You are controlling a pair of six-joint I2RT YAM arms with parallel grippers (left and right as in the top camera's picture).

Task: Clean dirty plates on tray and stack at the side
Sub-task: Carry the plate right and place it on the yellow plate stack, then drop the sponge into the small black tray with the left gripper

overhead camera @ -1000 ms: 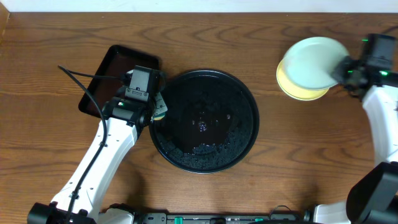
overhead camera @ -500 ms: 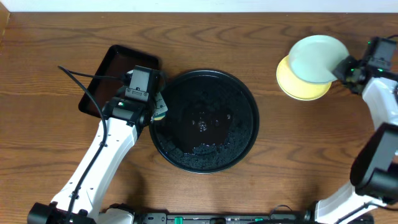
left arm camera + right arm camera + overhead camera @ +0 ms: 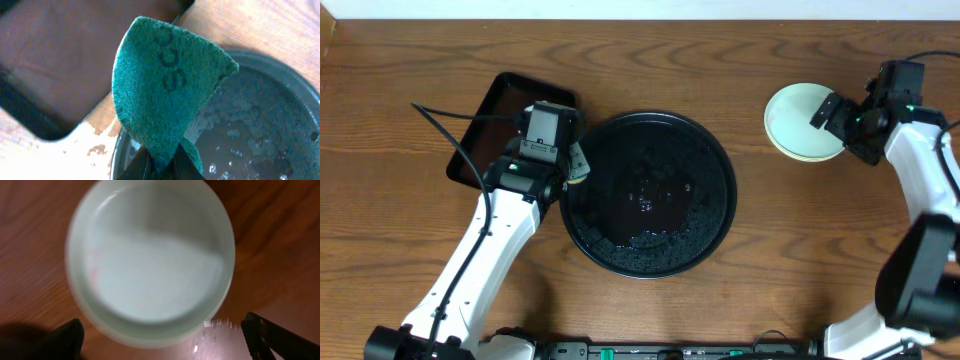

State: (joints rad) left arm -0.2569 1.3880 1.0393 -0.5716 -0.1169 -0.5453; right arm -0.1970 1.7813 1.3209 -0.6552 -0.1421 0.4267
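Note:
A stack of plates (image 3: 800, 122) lies on the table at the far right, a pale mint plate (image 3: 150, 260) on top and a yellow rim showing under it. My right gripper (image 3: 838, 130) stands open at the stack's right edge; in the right wrist view its gripper (image 3: 165, 340) spans wider than the plate, with fingers (image 3: 70, 339) clear of the rim. The round black tray (image 3: 710, 160) in the middle holds only wet residue. My left gripper (image 3: 575, 170) hovers over the tray's left rim (image 3: 280, 65), shut on a green sponge (image 3: 165, 85).
A smaller rectangular black tray (image 3: 485, 130) sits at the back left, partly under my left arm. A black cable (image 3: 450, 125) loops over it. White wall edge runs along the far side of the table.
My right gripper has opened and let go of the mint plate, which has come down from its raised, offset position onto the stack. The left arm and sponge have barely moved.

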